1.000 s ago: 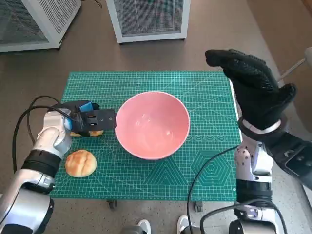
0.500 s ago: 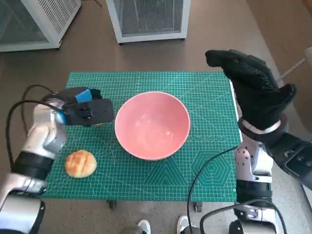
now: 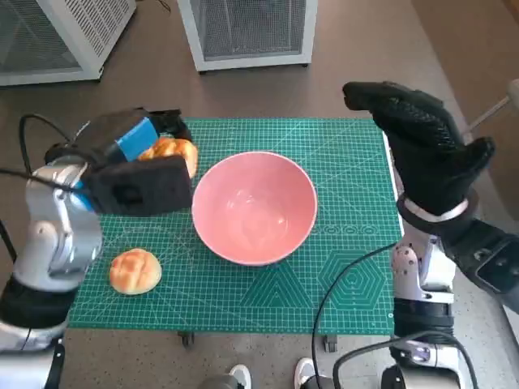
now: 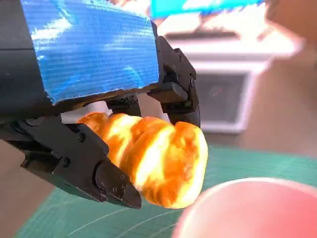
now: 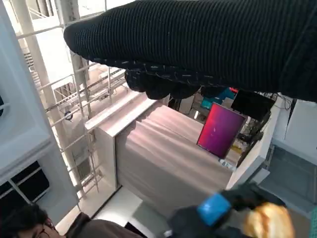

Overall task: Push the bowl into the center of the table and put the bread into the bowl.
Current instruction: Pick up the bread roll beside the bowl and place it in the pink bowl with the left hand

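Note:
The pink bowl (image 3: pixel 254 207) sits upright near the middle of the green cutting mat (image 3: pixel 340 267). My left hand (image 3: pixel 134 174) holds a golden ridged bread (image 3: pixel 168 151) lifted above the mat, left of the bowl. In the left wrist view the black fingers (image 4: pixel 178 89) clamp the bread (image 4: pixel 153 158) from both sides, with the bowl's rim (image 4: pixel 247 208) just beyond. A second, round bread (image 3: pixel 134 271) lies on the mat at the front left. My right hand (image 3: pixel 426 150) is raised over the mat's right edge, fingers extended, holding nothing. The right wrist view shows the left hand (image 5: pixel 218 210) and bread (image 5: pixel 265 220) from afar.
Two white mesh-sided cabinets (image 3: pixel 247 32) stand on the floor beyond the table. Cables (image 3: pixel 340 308) hang by my arms at the front. A person's head (image 5: pixel 29 220) shows at the edge of the right wrist view. Shoes (image 3: pixel 239 377) show below the table's front edge.
My left hand has risen from the mat with the ridged bread in its fingers and moved forward and up. The bowl, round bread and right hand stay put.

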Tool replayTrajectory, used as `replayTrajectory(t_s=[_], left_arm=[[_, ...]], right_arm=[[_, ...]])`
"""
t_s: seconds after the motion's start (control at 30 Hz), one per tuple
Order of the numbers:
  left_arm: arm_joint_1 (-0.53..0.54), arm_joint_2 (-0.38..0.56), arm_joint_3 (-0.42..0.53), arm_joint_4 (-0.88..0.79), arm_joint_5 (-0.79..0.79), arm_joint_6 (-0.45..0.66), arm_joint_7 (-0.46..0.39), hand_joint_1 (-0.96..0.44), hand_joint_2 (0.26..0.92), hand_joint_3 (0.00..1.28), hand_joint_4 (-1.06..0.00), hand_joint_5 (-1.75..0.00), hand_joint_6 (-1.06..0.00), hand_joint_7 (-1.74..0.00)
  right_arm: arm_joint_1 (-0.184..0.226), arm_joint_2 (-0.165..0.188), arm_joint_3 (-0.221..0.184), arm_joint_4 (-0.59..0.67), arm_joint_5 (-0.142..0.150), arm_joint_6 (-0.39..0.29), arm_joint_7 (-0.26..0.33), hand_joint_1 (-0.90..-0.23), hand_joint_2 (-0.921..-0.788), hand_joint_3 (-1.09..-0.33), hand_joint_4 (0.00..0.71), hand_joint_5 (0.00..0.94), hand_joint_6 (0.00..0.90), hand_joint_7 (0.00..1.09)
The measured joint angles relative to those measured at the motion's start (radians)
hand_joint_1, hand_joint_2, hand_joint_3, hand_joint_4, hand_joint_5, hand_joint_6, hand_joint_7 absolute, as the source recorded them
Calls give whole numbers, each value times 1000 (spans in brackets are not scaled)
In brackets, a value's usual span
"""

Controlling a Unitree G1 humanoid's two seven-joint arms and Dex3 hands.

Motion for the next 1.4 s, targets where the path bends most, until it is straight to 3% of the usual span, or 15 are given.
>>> replayTrajectory(t_s=[0.27, 0.63, 0.9, 1.4], left_arm=[[37, -40, 1, -124, -19, -57, 8, 2, 889, 55, -787, -1081, -688, -1090], [41, -86, -36, -170, -46, -154, -12, 3, 888, 51, -791, -1105, -703, -1044], [37, -124, -75, -119, -65, -229, -19, 2, 889, 50, -793, -1105, -698, -1044], [10, -194, -127, 13, -48, -193, -42, 2, 914, 37, -748, -1145, -661, -1094]], right_arm=[[1, -2, -2, 0, 2, 4, 0, -610, -921, -725, 259, 2, 272, 52], [2, -4, -7, 0, 3, 5, 1, -614, -921, -726, 260, 2, 273, 49], [3, -4, -10, -1, 3, 9, 1, -624, -921, -727, 261, 2, 275, 49], [19, -12, -15, -14, 2, 11, 0, -628, -921, -729, 259, 0, 278, 46]])
